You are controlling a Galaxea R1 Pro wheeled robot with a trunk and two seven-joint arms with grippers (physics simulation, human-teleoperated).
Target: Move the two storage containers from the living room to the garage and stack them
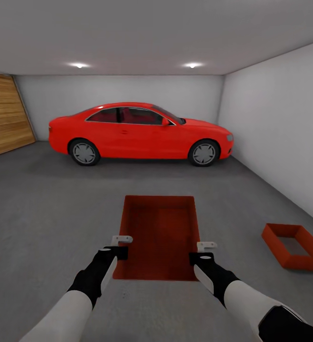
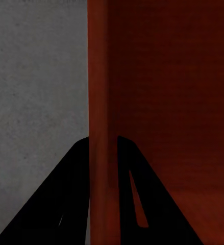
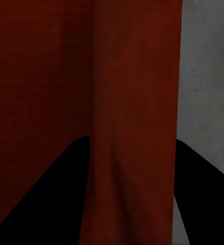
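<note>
Both grippers are clamping one red bin (image 1: pixel 158 237) at 12 o'clock above the grey concrete floor (image 1: pixel 42 213): the left gripper (image 1: pixel 120 246) on its left wall, the right gripper (image 1: pixel 204 251) on its right wall. The second bin (image 1: pixel 296 247) is sitting at 3 o'clock on the floor, near the white wall (image 1: pixel 279 123). A red car (image 1: pixel 137 133) is standing beyond.

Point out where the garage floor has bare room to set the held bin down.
Bare grey concrete floor spreads between the red car and the held red-orange bin, and leftward to the wooden door. Tightest by the right wall, where the second bin sits.
</note>
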